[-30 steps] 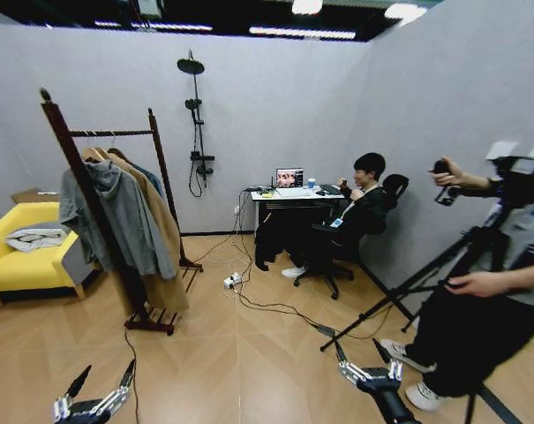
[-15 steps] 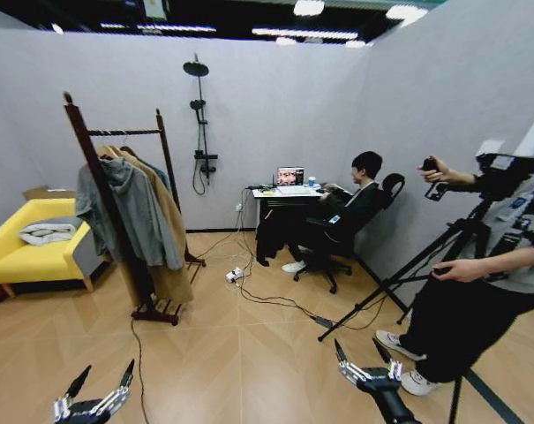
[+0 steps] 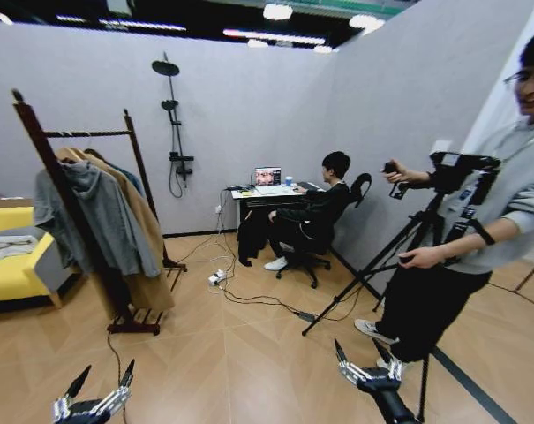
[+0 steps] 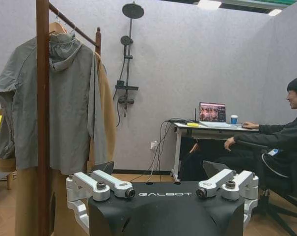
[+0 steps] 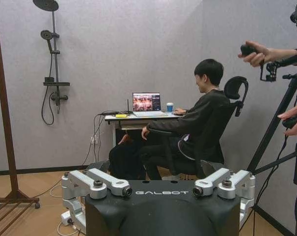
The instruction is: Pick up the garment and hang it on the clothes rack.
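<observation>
Grey-walled room, wood-plank floor (image 3: 240,353). At the floor's left side, clothes rack (image 3: 50,163), carrying a grey hoodie (image 3: 94,216) and a long tan coat (image 3: 143,238); a sliver of teal behind the coat, perhaps the garment (image 3: 130,177), too hidden to tell. At the floor's near edge, left end effector (image 3: 97,389) and right end effector (image 3: 364,358), both low, fingers spread, holding nothing. Farther left, a yellow sofa (image 3: 15,274).

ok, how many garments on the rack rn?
3 visible on the clothes rack: grey hoodie in front, tan coat behind it, and a sliver of a dark teal top at the back. More may be hidden behind.
</observation>
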You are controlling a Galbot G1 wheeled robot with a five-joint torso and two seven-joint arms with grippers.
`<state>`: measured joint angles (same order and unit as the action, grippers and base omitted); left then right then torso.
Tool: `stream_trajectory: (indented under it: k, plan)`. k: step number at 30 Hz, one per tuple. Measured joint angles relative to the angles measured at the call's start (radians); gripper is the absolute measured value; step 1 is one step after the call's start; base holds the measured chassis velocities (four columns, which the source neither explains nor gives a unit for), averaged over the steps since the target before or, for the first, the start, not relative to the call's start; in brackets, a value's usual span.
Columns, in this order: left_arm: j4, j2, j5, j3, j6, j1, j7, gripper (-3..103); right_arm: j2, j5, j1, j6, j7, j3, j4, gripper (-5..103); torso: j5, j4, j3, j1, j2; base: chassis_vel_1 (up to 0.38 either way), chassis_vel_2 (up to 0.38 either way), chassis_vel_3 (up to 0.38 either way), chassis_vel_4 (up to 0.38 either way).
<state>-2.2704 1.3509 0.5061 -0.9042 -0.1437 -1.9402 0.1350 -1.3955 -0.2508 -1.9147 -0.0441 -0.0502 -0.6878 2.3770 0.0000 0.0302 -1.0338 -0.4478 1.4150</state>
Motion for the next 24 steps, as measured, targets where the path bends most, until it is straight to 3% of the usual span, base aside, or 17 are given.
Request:
stream_trajectory:
  k: [24]
  plan:
    - [0.0,0.0,0.0,0.0,0.0,0.0,0.0,100,0.0,0.0,0.0,0.0,0.0,0.0,0.0,100,0.0,0.0001,0.0,0.0,0.0,0.0,0.0,0.0,0.0]
